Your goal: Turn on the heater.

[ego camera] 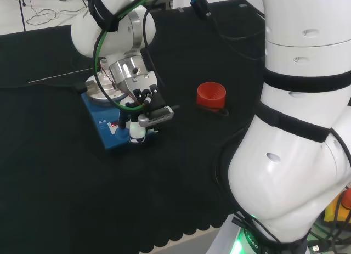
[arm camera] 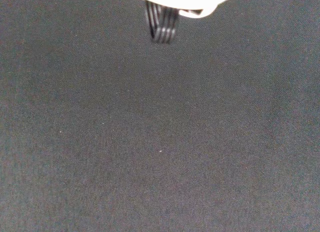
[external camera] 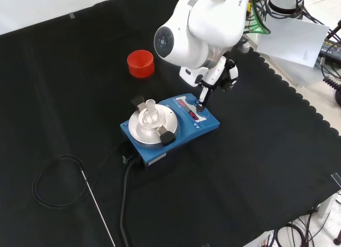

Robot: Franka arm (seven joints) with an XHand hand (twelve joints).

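Fingers [external camera: 205,92] touch the blue heater's [external camera: 205,121] front panel near its edge.

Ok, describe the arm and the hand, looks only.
The arm is glossy white, built of rounded links with black bands at the joints and a round grey cap on one side. Green and black cables run along it. The hand is black and white, with slim dark fingers.
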